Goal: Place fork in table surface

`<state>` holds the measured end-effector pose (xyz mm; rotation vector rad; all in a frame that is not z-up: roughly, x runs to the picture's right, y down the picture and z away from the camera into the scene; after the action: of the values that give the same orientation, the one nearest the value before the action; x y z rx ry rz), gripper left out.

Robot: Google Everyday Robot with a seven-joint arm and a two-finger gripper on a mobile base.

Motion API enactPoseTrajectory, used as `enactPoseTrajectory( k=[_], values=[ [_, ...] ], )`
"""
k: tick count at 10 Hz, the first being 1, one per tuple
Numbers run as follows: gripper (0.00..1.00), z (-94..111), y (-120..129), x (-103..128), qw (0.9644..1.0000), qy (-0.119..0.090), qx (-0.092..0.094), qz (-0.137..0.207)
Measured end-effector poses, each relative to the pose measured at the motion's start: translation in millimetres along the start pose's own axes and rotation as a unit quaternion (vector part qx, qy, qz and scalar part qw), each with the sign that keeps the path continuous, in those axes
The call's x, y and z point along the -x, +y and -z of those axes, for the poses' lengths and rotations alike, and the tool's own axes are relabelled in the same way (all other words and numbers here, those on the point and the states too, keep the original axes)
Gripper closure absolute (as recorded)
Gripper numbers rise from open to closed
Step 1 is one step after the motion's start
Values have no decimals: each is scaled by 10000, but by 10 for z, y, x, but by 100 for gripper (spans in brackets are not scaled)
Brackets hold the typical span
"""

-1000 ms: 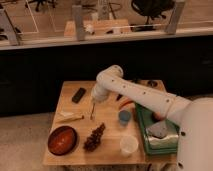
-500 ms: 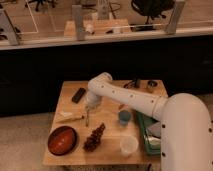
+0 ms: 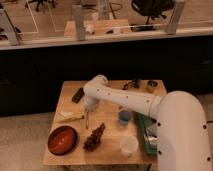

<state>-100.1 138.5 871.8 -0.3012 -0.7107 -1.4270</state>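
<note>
While reaching from the right across the worktop [image 3: 107, 110], white arm bent at the elbow, claw [image 3: 88, 111] pointing straight down over the left half. Claw opening to let go of the fork [image 3: 87, 120], which is upright beneath it, low end close to the wood; touching or not, cannot tell. Just right of the fork, brown cone cluster [image 3: 94, 137]. Red bowl [image 3: 63, 139] at front left. Blue cup [image 3: 124, 117] and white cup [image 3: 129, 144] to the right. Black block [image 3: 78, 94] at the back left. Green tray [image 3: 144, 127] on the right edge.
</note>
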Motion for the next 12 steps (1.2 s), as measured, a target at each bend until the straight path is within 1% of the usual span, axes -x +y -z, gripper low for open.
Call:
enactPoseTrajectory(
  k=[2, 3, 4, 5, 7, 10, 11, 12],
  values=[
    [32, -2, 102, 3, 9999, 7, 68, -91],
    [24, -11, 112, 4, 9999, 7, 91, -114],
    [20, -6, 166, 5, 9998, 7, 110, -168],
    [20, 5, 201, 1, 9997, 13, 107, -201],
    [20, -1, 171, 6, 9998, 4, 98, -183],
    [20, 4, 190, 0, 9998, 14, 98, -197],
    [20, 37, 161, -23, 9997, 70, 52, -228],
    [20, 125, 144, -82, 9994, 189, 36, -292]
  ],
)
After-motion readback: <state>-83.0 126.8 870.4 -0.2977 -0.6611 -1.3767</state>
